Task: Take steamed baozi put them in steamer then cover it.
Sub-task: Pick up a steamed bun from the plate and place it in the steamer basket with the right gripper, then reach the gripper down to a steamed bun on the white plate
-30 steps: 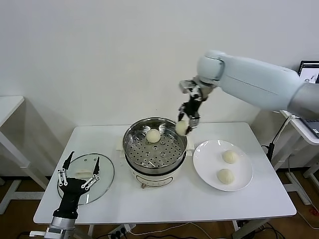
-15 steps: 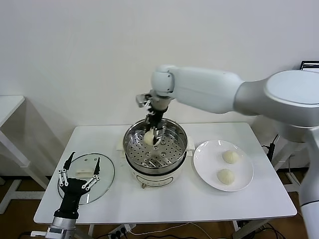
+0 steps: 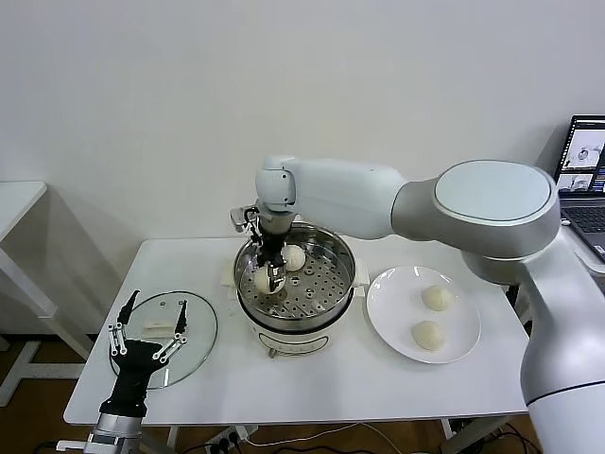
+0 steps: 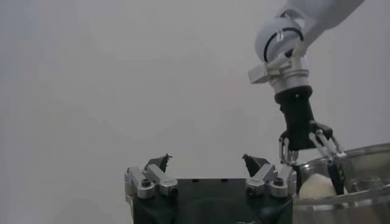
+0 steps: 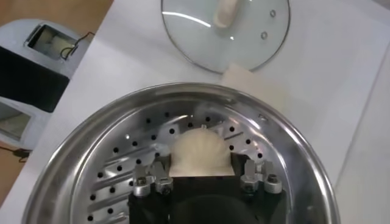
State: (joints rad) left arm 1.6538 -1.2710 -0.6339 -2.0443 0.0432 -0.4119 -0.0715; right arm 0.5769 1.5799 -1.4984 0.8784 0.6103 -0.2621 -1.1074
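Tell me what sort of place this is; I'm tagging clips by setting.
Probably a lab or office test room, not a kitchen. A plain white table stands against a bare white wall, holding only the steamer, plate and cover. A laptop sits on a side desk at right.

My steamer (image 3: 301, 284) is shiny perforated steel; the baozi (image 5: 201, 153) in my right gripper (image 5: 203, 176) looks matt and doughy; the cover (image 3: 166, 327) is clear glass.

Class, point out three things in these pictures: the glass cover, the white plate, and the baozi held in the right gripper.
cover (image 3: 197, 326), head view, bare glass near its edge
plate (image 3: 392, 307), head view, bare part
baozi (image 5: 200, 151), right wrist view, pleated top
right gripper (image 3: 269, 280), head view, between fingertips
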